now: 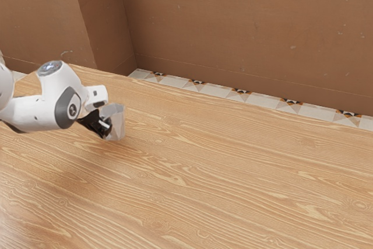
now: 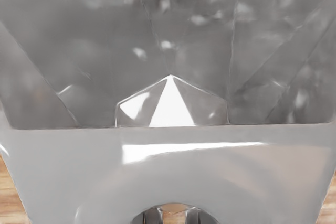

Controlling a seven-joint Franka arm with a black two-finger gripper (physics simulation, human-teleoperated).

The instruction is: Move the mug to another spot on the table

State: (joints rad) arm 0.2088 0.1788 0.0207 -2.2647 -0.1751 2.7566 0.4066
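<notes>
The mug [image 1: 115, 122] is grey and faceted, and it stands on the wooden table [image 1: 221, 167] near the exterior view's left. My gripper [image 1: 102, 124] comes in from the left and meets the mug's left wall, with its black fingers closed on that wall. From the wrist camera I look straight into the mug [image 2: 168, 51]: its grey inside with a bright pointed facet at the bottom, and its pale rim wall right under my hand. I cannot tell whether the mug's base touches the table.
The wood-grain table stretches wide toward the exterior view's right and front. A tiled floor strip [image 1: 245, 94] and brown walls [image 1: 245, 21] lie behind the table's far edge, and a wall corner [image 1: 102, 21] stands at the back left.
</notes>
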